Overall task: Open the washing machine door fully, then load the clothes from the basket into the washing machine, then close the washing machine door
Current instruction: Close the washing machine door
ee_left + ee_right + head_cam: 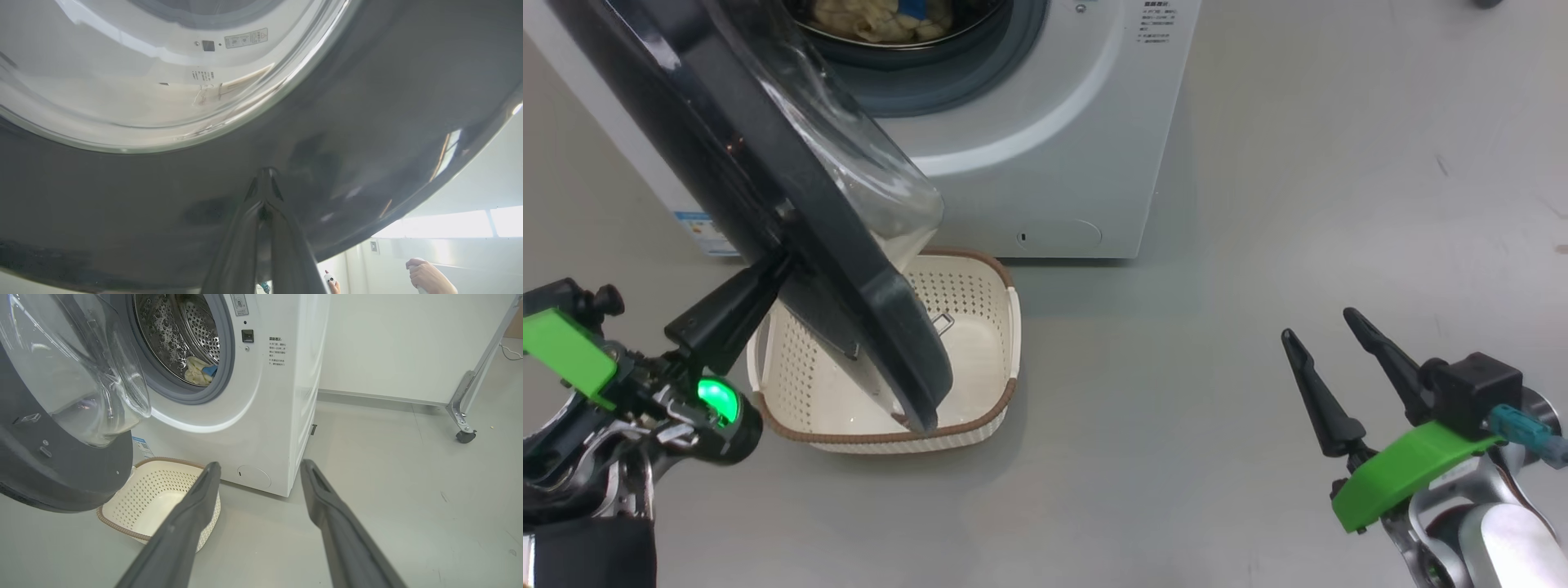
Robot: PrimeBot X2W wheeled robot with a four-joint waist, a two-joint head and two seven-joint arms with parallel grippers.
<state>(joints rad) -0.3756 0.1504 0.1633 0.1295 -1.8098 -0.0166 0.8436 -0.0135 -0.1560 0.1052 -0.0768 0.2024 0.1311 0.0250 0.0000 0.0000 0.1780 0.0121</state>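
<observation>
**Door.** The large round glossy black washing machine door (768,188) with its bulging clear glass bowl stands partly open, swung out over the floor. Its outer face lies directly against the tips of the left claw (772,273). In the left wrist view this face (367,122) fills most of the field. The meeting point of the tips (265,173) merges with their own reflection, so the exact contact is hard to make out.

**Claws.** The left claw's fingers are pressed together, with nothing between them. The right claw (1319,325) is spread wide and holds nothing. It hangs above the floor, well apart from the door.

**Load.** The small cream-yellow clothes (198,371) with a blue patch lie inside the steel drum of the big white front-loading washing machine (278,416), ahead and left of the right claw (260,465). The head view cuts them off at its top edge.

**Basket.** The cream-white perforated plastic basket (964,294) with brown rim sits just right of the left claw. The door's lower edge hides part of it.

**Surroundings.** The blue label (707,233) is partly covered by the door. The floor (1217,408) is smooth pale grey. A white wall and a metal frame leg on a castor (466,435) stand right of the machine. A person's hand (429,277) shows at the lower edge of the left wrist view.
</observation>
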